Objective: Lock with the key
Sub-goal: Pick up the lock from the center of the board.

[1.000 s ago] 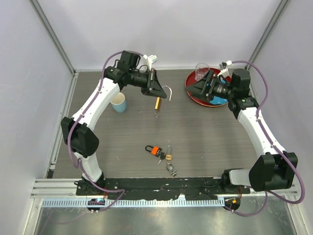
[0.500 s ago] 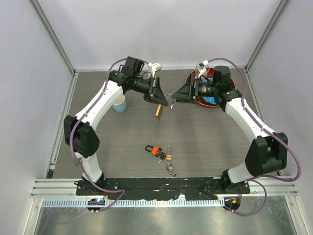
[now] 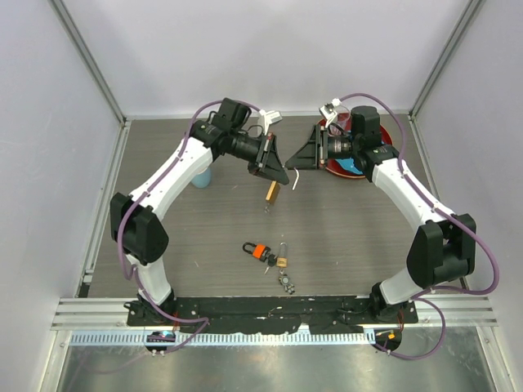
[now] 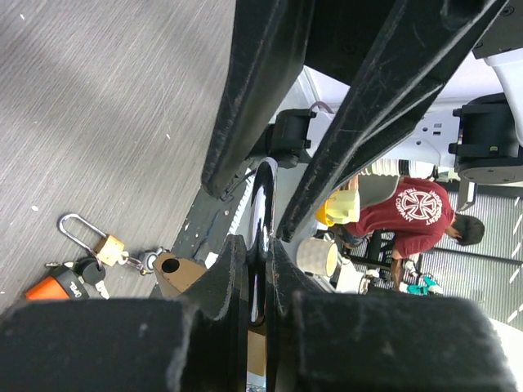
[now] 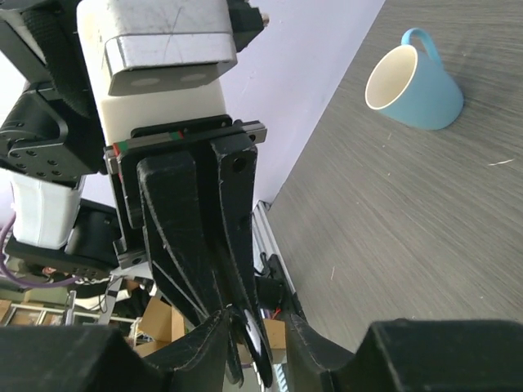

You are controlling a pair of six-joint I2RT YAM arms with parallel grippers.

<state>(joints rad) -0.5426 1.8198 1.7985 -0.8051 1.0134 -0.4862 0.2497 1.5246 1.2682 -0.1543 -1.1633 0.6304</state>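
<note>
clamping the brass padlock (image 3: 272, 193) by its shackle (image 4: 263, 204), left gripper (image 4: 257, 278) faces right gripper (image 5: 255, 335), hold unclear.

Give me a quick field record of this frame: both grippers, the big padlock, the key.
left gripper: shut on the shackle of the big padlock, holding it above the table
right gripper: at the same shackle, jaws either side of it; contact unclear
big padlock: brass body hanging below the left gripper
key: black head, lying on the table near the arm bases, no gripper on it
small padlock: on the table beside the key
cup: blue, on the table
</note>
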